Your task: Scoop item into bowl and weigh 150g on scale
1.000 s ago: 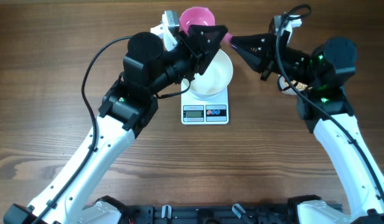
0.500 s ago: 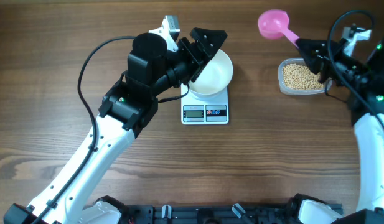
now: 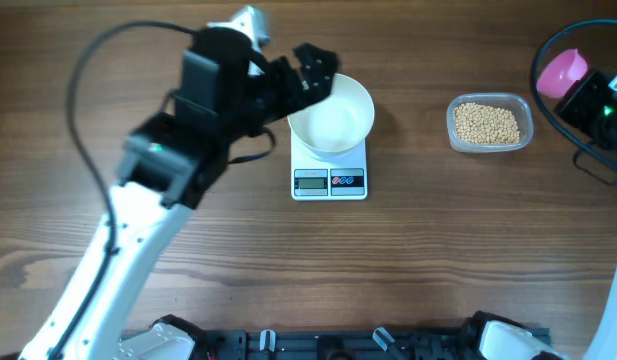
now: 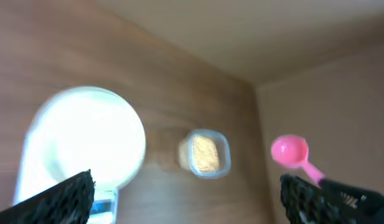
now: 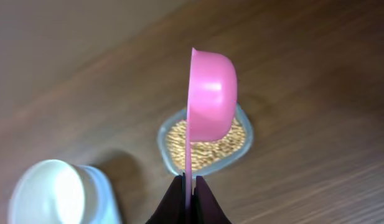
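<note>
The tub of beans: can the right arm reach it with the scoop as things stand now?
Probably yes. The right gripper holds the pink scoop near the tub, to its right, and nothing stands between them.

The left pincer stands spread wide in a blurred view. The white bowl sits on the scale at left. A clear tub of beans rests just beside it on the worktop, and a pink scoop is further right.

We saw a dark wooden table, its grain running left to right, a black rail along its near edge, and a plain beige wall beyond.
</note>
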Tool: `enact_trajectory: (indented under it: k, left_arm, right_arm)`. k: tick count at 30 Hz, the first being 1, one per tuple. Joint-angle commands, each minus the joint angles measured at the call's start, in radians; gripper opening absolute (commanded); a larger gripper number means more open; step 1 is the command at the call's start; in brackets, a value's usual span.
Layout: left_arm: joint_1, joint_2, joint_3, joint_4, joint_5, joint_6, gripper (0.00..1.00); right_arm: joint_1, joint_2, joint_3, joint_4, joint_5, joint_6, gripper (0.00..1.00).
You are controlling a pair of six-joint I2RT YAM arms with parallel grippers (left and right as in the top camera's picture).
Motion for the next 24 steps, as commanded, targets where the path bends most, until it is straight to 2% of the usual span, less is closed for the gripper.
enact_trajectory:
  k: [1, 3, 5, 8, 10, 11, 12, 13, 17, 20, 24]
  left_arm:
    - [0.049, 0.064, 0.124, -0.213, -0.08, 0.112, 0.99]
    - [0.052, 0.084, 0.124, -0.272, -0.08, 0.112, 1.0]
    - [0.043, 0.104, 0.124, -0.284, -0.033, 0.104, 1.0]
    - [0.043, 0.103, 0.124, -0.302, -0.004, 0.105, 0.98]
    - [0.037, 0.111, 0.114, -0.313, -0.005, 0.106, 0.75]
    - [0.031, 0.118, 0.105, -0.322, -0.004, 0.109, 0.57]
    - [0.019, 0.128, 0.093, -0.338, -0.004, 0.113, 0.23]
    - [-0.006, 0.15, 0.073, -0.369, -0.004, 0.112, 0.04]
    - [-0.112, 0.229, 0.008, -0.435, -0.011, 0.113, 0.04]
    - [-0.171, 0.278, -0.056, -0.381, -0.089, 0.113, 0.04]
    - [-0.175, 0.32, -0.134, -0.338, -0.028, 0.121, 0.04]
  right_arm:
    - [0.0, 0.04, 0.008, 0.017, 0.054, -0.051, 0.04]
    - [0.0, 0.042, 0.008, 0.024, 0.055, 0.027, 0.04]
    - [0.0, 0.042, 0.008, 0.002, 0.054, 0.174, 0.04]
    - [0.0, 0.042, 0.005, -0.023, 0.055, 0.167, 0.04]
    - [0.0, 0.043, 0.002, -0.026, 0.055, 0.152, 0.04]
    - [0.0, 0.043, 0.0, -0.027, 0.055, 0.139, 0.04]
    - [0.0, 0.044, 0.0, -0.03, 0.055, 0.133, 0.04]
    - [0.0, 0.045, -0.001, -0.033, 0.055, 0.121, 0.04]
    - [0.0, 0.046, -0.001, -0.031, 0.055, 0.116, 0.04]
    - [0.0, 0.052, -0.001, -0.031, 0.054, 0.117, 0.05]
    - [0.0, 0.061, -0.001, -0.032, 0.055, 0.116, 0.04]
